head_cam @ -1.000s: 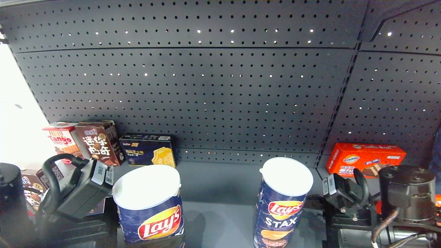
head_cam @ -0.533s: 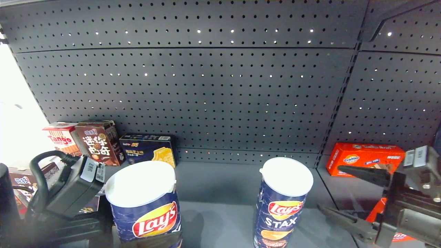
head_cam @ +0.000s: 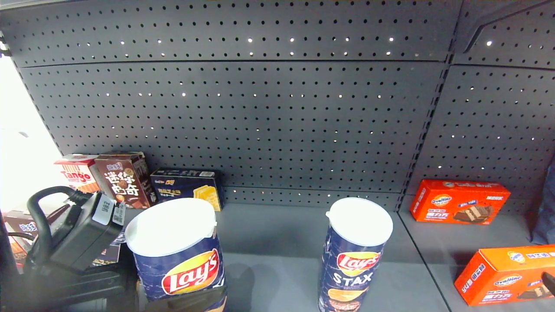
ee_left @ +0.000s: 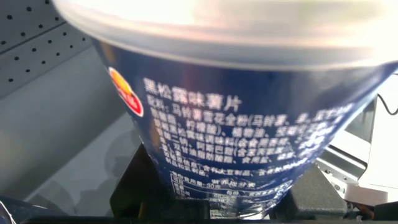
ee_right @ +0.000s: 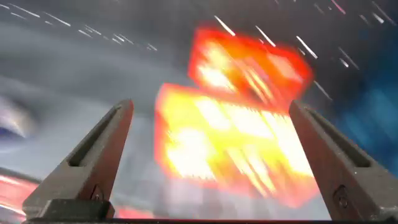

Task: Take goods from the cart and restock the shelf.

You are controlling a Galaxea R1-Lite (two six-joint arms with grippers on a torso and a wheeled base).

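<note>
Restocking part done: the left gripper (ee_left: 214,208) has its jaws pinching a chip can (head_cam: 175,253) at the front left of the shelf (head_cam: 277,242), not yet released. A second can (head_cam: 357,255) stands mid-shelf. The right gripper (ee_right: 211,162) has its jaws spread and empty before the orange boxes (ee_right: 249,124).

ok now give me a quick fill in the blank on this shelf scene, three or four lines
1. The left gripper is shut on the held chips can, whose lid is ___.
2. The second chips can stands ___ on the shelf.
3. The right gripper is ___.
4. The rear box and the front box at the shelf's right are both ___.
Missing words: white; upright; open; orange.
</note>
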